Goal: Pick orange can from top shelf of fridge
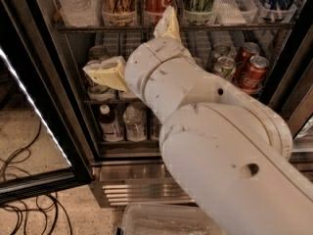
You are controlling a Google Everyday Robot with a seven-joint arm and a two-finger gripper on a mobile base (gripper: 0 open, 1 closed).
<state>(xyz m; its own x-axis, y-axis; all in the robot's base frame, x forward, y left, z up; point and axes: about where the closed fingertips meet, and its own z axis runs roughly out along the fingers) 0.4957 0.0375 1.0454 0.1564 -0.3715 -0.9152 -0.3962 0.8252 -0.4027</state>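
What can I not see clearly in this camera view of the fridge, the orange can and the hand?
- The orange can on the top shelf: its lid is cut off by the upper edge of the camera view.
- The fridge: the middle rack's centre and the lower right are hidden behind the arm.
- The hand, open just below the top shelf: what stands behind its fingers is hidden.

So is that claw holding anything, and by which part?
Nothing. The gripper is open and empty in front of the fridge; the orange can stands on the top shelf.
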